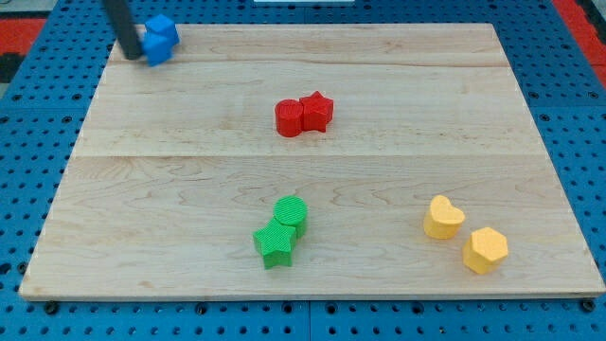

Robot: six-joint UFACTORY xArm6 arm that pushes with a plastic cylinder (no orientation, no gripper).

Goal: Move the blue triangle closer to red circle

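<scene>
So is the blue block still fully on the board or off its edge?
On the board. The blue block sits in the wooden board's top-left corner, inside its edges, with my tip touching its left side.

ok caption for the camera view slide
My tip touches the blue blocks at top left, far from the red circle.

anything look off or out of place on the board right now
Only the blue blocks: they sit at the board's top-left corner, far from the red circle, with my tip against their left side. Nothing is tipped or damaged.
</scene>
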